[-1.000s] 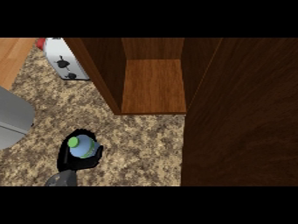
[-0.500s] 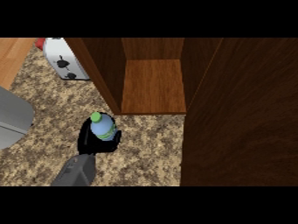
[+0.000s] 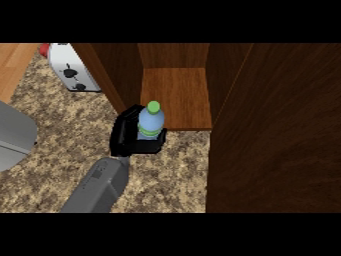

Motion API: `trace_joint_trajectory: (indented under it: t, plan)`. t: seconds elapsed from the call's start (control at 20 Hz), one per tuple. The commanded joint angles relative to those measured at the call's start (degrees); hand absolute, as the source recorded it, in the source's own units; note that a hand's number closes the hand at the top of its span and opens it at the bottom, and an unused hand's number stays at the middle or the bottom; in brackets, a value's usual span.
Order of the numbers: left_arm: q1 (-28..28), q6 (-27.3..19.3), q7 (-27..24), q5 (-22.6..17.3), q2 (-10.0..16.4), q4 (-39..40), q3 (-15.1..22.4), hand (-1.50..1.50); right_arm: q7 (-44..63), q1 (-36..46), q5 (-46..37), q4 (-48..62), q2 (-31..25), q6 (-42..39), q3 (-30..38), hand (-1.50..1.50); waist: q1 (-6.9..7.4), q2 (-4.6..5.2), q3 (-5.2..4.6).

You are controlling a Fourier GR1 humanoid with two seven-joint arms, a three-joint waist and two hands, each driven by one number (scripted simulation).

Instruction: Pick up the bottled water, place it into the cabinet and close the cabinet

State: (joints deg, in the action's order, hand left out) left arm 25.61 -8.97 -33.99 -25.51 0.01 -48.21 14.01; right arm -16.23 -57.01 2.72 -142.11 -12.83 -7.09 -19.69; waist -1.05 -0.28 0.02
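By cabinet shelf [image 3: 177,95], hand [image 3: 125,141] around bottled water [image 3: 151,121], toaster [image 3: 71,70] beyond

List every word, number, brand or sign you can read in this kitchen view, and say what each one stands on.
No text can be read anywhere.
Blue plastic water bottle with a green cap, held in the black hand: a green label band, with no letters legible.
White toaster: dark knobs, with no markings readable.
Dark wooden cabinet: plain wood grain.
Grey metal box at the left: blank.
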Motion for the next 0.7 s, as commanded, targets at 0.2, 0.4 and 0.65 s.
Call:
trace_joint_trajectory:
  t: [0.2,0.4,0.65]
  plan:
    - [10.13,-17.15,8.52,-3.57,0.0,-3.34,8.76,1.5,0.63,-0.19,5.87,-3.45,-1.1,-1.24,4.12,-1.5,-0.56,0.28,0.0]
    - [18.91,-21.08,11.51,-4.65,-0.01,3.05,10.14,1.5,0.06,0.17,4.07,-2.99,-0.46,-1.5,3.2,-1.5,-1.53,0.54,-0.03]
    - [22.83,-26.32,11.84,-9.34,-0.01,7.61,11.17,1.5,-0.29,-0.72,4.27,-2.64,0.67,-1.69,3.4,-1.5,-2.2,0.64,-0.05]
